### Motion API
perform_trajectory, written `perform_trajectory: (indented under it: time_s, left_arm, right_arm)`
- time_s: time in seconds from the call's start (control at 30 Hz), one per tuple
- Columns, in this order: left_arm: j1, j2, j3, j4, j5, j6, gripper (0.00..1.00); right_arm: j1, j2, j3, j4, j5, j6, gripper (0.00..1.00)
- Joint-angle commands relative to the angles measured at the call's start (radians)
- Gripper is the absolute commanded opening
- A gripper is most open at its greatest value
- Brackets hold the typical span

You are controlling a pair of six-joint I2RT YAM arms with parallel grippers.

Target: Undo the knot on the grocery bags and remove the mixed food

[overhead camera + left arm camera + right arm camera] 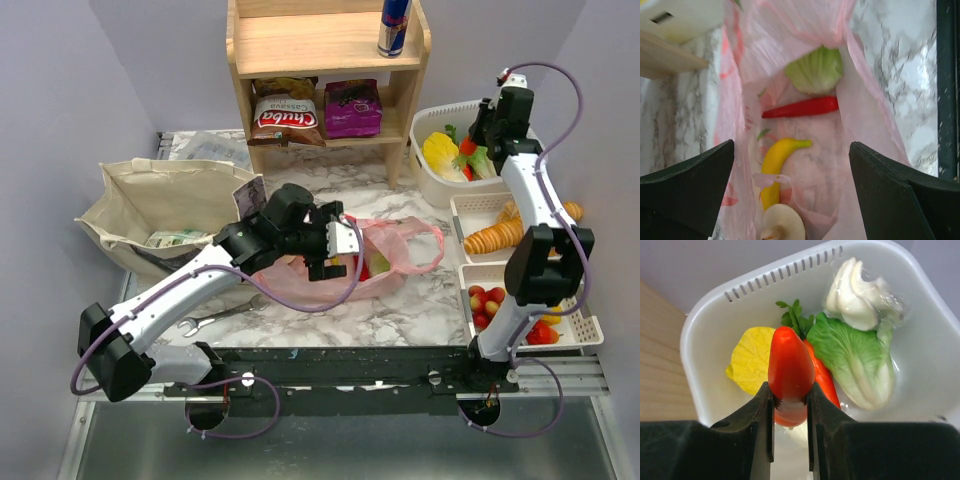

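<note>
The pink bag lies with its mouth open on the marble table; no knot shows. My left gripper hangs over that mouth, open, its fingers wide on either side. Inside the bag lie a green leafy piece, a long red pepper, a banana and a pale mushroom. My right gripper is above the white basket at the back right, shut on a plump red pepper. The beige canvas tote lies at the left.
The basket holds a yellow piece, a carrot, a green cabbage and a white wrapped item. A wooden shelf carries chip bags and a can. Two white trays stand right; a wrench lies front left.
</note>
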Motion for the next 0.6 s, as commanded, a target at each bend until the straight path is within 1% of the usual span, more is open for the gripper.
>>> perform_trajectory:
  time_s: [0.0,0.03,0.07,0.13,0.2,0.27,0.3,0.37,0.43,0.47,0.53,0.57]
  left_arm:
    - [-0.032,0.069,-0.06,-0.069,-0.144,0.193,0.97]
    - [-0.034,0.096,-0.049,-0.094,-0.152,0.222,0.92]
    - [-0.035,0.119,-0.037,-0.114,-0.159,0.237,0.86]
    - [-0.036,0.174,-0.013,-0.158,-0.165,0.27,0.71]
    - [-0.038,0.227,-0.002,-0.175,-0.192,0.301,0.61]
    - [-0.045,0.284,0.008,-0.184,-0.238,0.347,0.55]
    - [-0.048,0.305,0.006,-0.183,-0.266,0.37,0.54]
    - [-0.055,0.33,-0.003,-0.167,-0.311,0.423,0.48]
    - [-0.059,0.303,-0.013,-0.134,-0.323,0.429,0.46]
    - [-0.059,0.275,-0.006,-0.128,-0.308,0.408,0.48]
    - [-0.059,0.219,0.023,-0.153,-0.271,0.36,0.58]
    - [-0.059,0.185,0.035,-0.155,-0.25,0.322,0.63]
  right_arm:
    - [0.007,0.113,0.126,0.084,-0.043,-0.014,0.49]
    - [0.008,0.126,0.155,0.061,-0.062,-0.017,0.65]
    - [0.008,0.131,0.166,0.04,-0.081,-0.017,0.75]
    - [0.007,0.111,0.162,0.013,-0.151,-0.033,0.82]
    - [0.007,0.064,0.121,-0.009,-0.222,-0.061,0.87]
    - [0.007,0.012,0.064,-0.033,-0.292,-0.105,0.93]
    - [0.007,-0.016,0.039,-0.046,-0.312,-0.114,0.94]
    - [0.007,-0.06,-0.005,-0.082,-0.343,-0.136,0.94]
    - [0.008,-0.098,-0.03,-0.128,-0.377,-0.143,0.94]
    - [0.008,-0.118,-0.034,-0.155,-0.416,-0.151,0.94]
    - [0.008,-0.16,-0.035,-0.243,-0.573,-0.194,0.94]
    - [0.008,-0.178,-0.037,-0.298,-0.682,-0.208,0.94]
